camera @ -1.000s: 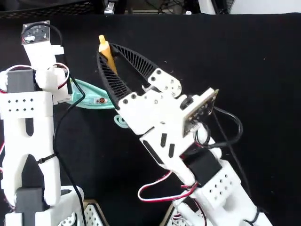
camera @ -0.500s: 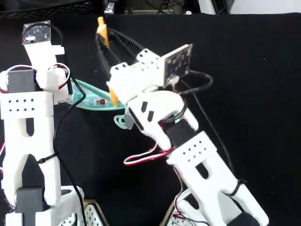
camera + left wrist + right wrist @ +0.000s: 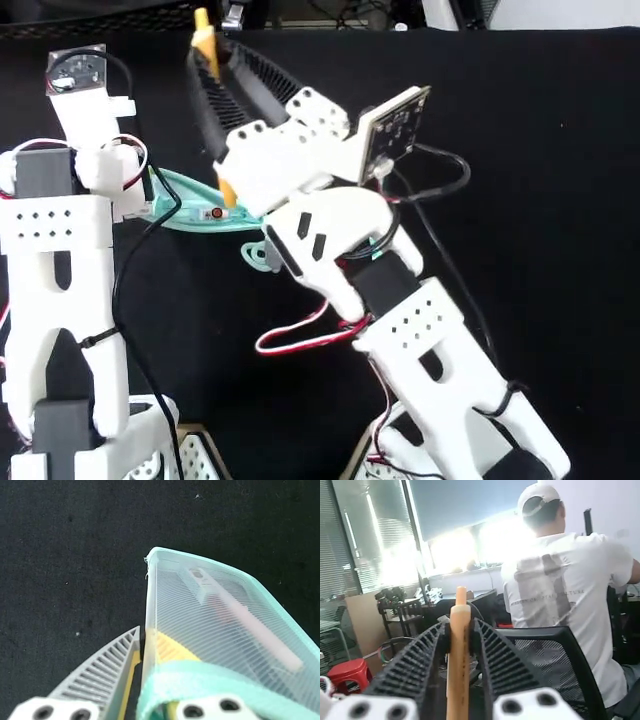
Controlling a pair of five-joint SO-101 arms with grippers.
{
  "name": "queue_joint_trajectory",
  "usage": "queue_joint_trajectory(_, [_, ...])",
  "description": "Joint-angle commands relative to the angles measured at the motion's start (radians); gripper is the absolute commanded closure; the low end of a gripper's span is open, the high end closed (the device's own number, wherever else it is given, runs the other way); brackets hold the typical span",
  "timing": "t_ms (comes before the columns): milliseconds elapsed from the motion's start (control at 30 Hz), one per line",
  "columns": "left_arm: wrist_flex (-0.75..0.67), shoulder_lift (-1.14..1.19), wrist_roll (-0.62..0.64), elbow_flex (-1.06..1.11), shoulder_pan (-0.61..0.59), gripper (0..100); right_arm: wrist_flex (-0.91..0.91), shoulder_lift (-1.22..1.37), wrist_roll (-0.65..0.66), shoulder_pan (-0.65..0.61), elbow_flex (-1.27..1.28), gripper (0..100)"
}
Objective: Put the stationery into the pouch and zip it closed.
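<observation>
The right jaws (image 3: 461,626) are squeezed tight on a yellow pen (image 3: 458,650). The pen runs the same way as the jaws, down the gap between them, and one end pokes out past their tips. Seen from above, the pen slants. Its top end points up and away from the arms, and its bottom end shows right at the green pouch (image 3: 188,212). I can't tell if that end touches the pouch or is somewhere over it. I think the pen has to tip down and then slide along its own long line to slip inside.

The left jaws (image 3: 144,647) look clamped on the edge of the pouch, holding it steady. Through its clear side I can see a pink pen (image 3: 250,625) already in there.

The pouch is held over the black counter (image 3: 540,150) between the two arms, and its long side points toward the right arm. A little green loop (image 3: 257,256) sits at that end. I guess it is the zip pull, and the right arm is nearer to it.
</observation>
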Motion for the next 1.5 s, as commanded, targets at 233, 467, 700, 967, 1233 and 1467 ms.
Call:
queue_joint_trajectory(233, [-0.005,0.006,-0.006,0.056,-0.001,97,0.617,-0.217,0.000,0.187,0.004,98.6])
queue_joint_trajectory(467, [-0.005,0.008,-0.006,0.056,0.001,97,0.872,-0.415,0.087,0.295,0.099,98.6])
queue_joint_trajectory(700, [-0.005,0.008,-0.006,0.056,-0.001,97,0.890,-0.366,0.153,0.324,0.351,98.6])
queue_joint_trajectory(967, [-0.005,0.008,-0.006,0.056,-0.001,97,0.698,-0.071,0.169,0.324,0.504,98.6])
queue_joint_trajectory(1233, [-0.005,0.008,-0.006,0.056,-0.001,97,0.666,0.433,0.169,0.321,0.343,98.5])
queue_joint_trajectory(1467, [-0.005,0.008,-0.006,0.056,-0.001,97,0.884,0.677,0.206,0.318,0.088,98.3])
